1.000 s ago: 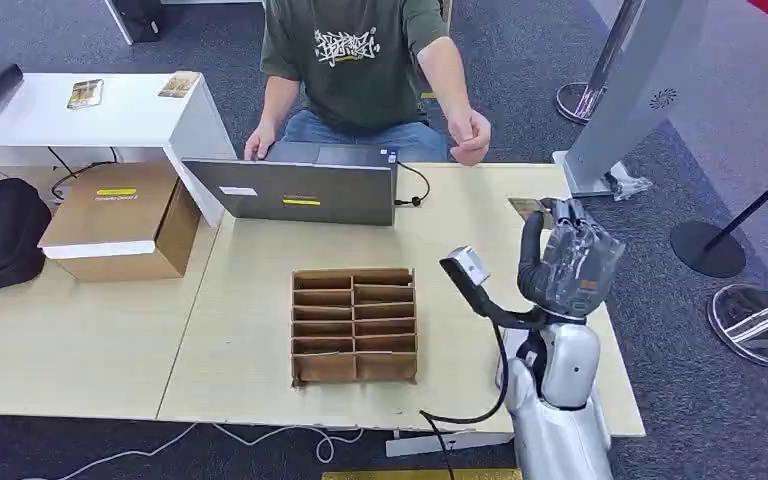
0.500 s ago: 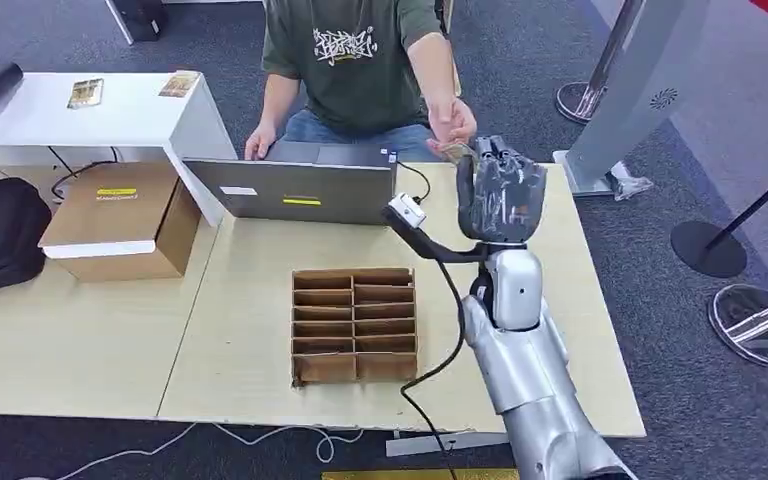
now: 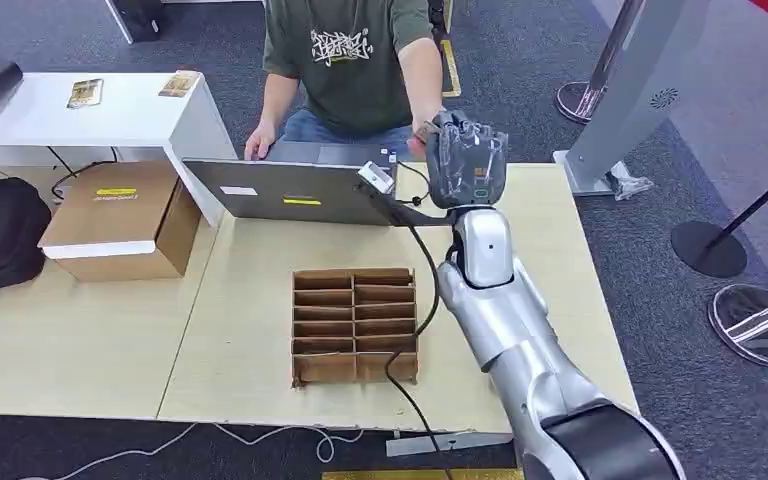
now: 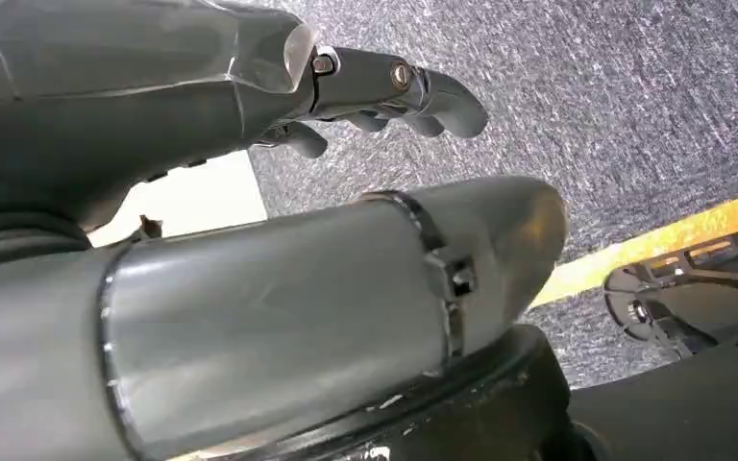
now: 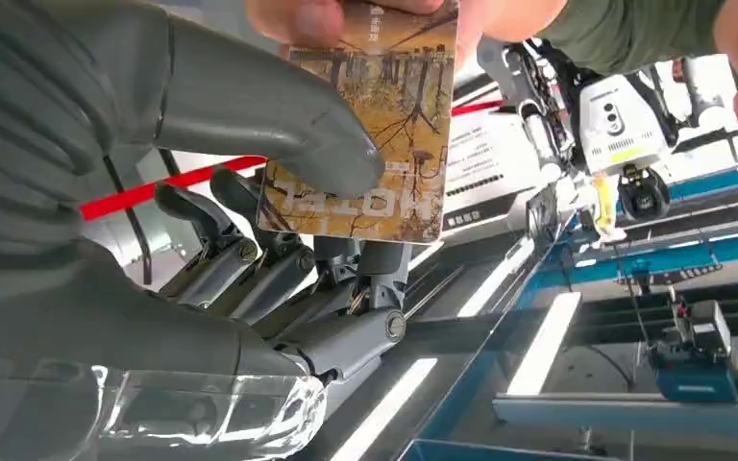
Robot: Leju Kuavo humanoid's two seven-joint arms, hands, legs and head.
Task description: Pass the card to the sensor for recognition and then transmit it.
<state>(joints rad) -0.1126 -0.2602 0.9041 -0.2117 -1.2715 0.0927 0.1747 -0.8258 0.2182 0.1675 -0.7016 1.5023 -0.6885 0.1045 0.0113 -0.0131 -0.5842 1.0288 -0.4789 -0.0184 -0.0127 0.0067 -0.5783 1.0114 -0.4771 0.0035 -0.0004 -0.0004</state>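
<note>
Two hands meet on one card right now, mine and a person's. I have the right robot hand (image 3: 467, 160) raised past the far edge of the pale wooden bench (image 3: 250, 330), its back toward the head camera. From the wrist camera I see the thick grey thumb pressing the brown printed hotel card (image 5: 365, 125) against the darker fingers (image 5: 279, 259), so the right robot hand has its fingers closed on the card. The person's hand (image 5: 346, 14) pinches the card's far edge, and I read that as the handover stage: the card is held out flat and high so the seated person in the green T-shirt (image 3: 345, 60) can take it over the grey open laptop (image 3: 295, 190).

I cannot tell from these views where the sensor is, or whether the card has been read. My next move, as I judge it, is to ease the thumb off only once the person's hold is firm, or the card could fall behind the laptop.

Left robot hand (image 4: 384, 91) hangs over grey carpet, fingers open and holding nothing. A brown cardboard slotted organiser (image 3: 354, 322) sits mid-bench, untouched.
</note>
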